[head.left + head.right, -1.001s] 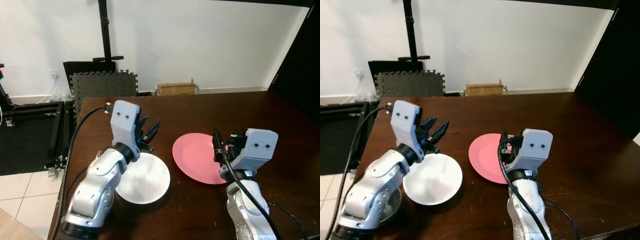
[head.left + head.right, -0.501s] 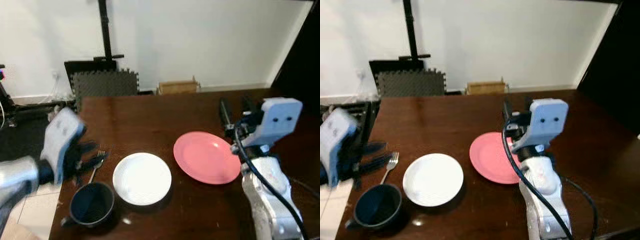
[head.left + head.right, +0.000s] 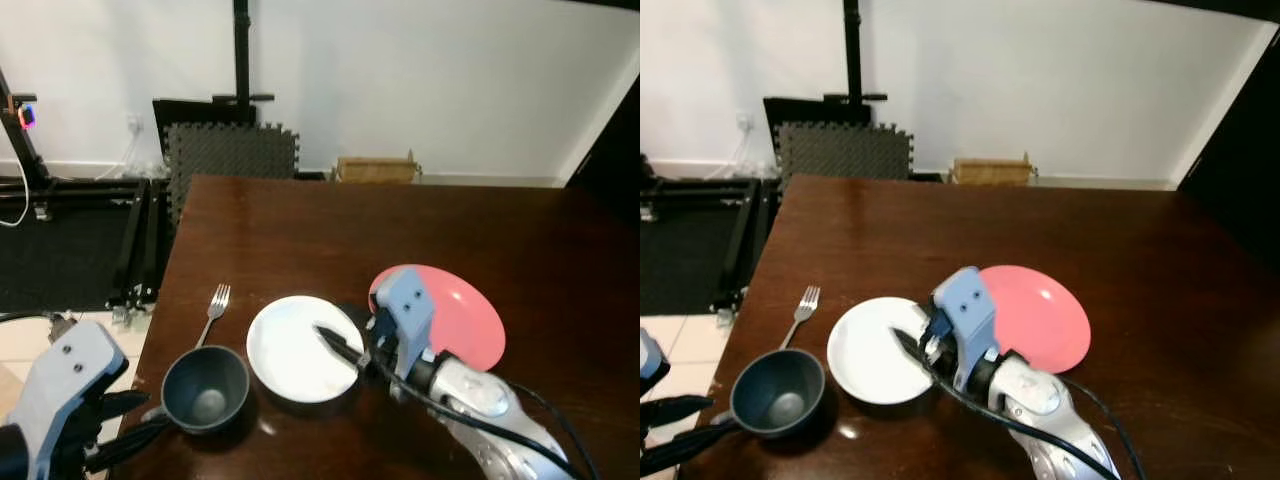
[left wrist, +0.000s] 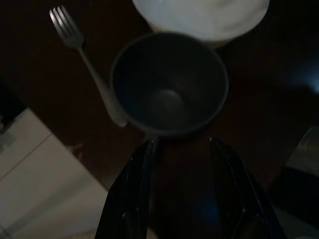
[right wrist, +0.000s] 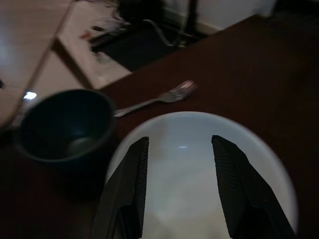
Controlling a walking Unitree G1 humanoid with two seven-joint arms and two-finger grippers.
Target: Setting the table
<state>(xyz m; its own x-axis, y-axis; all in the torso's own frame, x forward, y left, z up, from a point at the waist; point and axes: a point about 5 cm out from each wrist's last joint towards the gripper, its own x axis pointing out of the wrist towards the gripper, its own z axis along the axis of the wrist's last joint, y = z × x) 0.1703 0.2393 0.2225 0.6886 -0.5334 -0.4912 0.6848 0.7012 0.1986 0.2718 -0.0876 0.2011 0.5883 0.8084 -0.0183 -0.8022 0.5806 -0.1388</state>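
Dark wooden table [image 3: 300, 220] set near its left edge with a fork [image 3: 212, 309], a dark blue mug [image 3: 205, 387], a white plate [image 3: 298, 348] and a pink plate [image 3: 462, 315]. Fork lying on the wood just behind the mug, tines pointing away from the robot. Mug just left of the white plate, pink plate just right of it, rims close or perhaps overlapping, hard to tell behind the arm. Right gripper [image 3: 340, 345] reaching across over the white plate, 2 black fingers [image 5: 130, 189] spread apart above the plate's surface, nothing between them. Left gripper [image 4: 179, 164] low at the table's near-left corner, fingers apart, aimed at the mug's near side, tips just short of it. Foam mats [image 3: 232, 160] and a black stand [image 3: 241, 60] against the far wall.
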